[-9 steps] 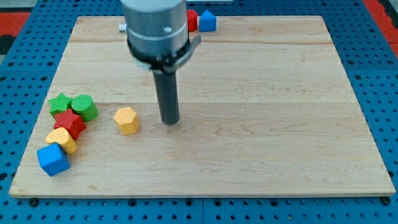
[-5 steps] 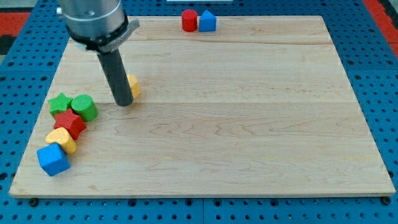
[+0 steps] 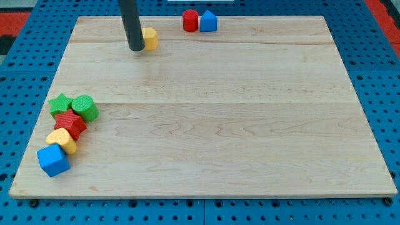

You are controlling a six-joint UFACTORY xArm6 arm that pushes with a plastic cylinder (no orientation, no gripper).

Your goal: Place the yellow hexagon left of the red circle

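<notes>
The yellow hexagon (image 3: 149,38) lies near the view's top, left of centre, on the wooden board (image 3: 250,125). My tip (image 3: 135,47) touches its left side. The red circle (image 3: 190,20) stands at the board's top edge, to the right of the hexagon and a little higher, with a gap between them. A blue block (image 3: 208,21) with a peaked top touches the red circle's right side.
A cluster lies at the board's left edge: a green star (image 3: 60,103), a green round block (image 3: 84,107), a red star (image 3: 70,124), a yellow block (image 3: 61,140) and a blue cube (image 3: 52,160). Blue pegboard surrounds the board.
The yellow hexagon has been pushed from the board's left middle up and to the right, toward the red circle. My tip moved with it on its left side.
</notes>
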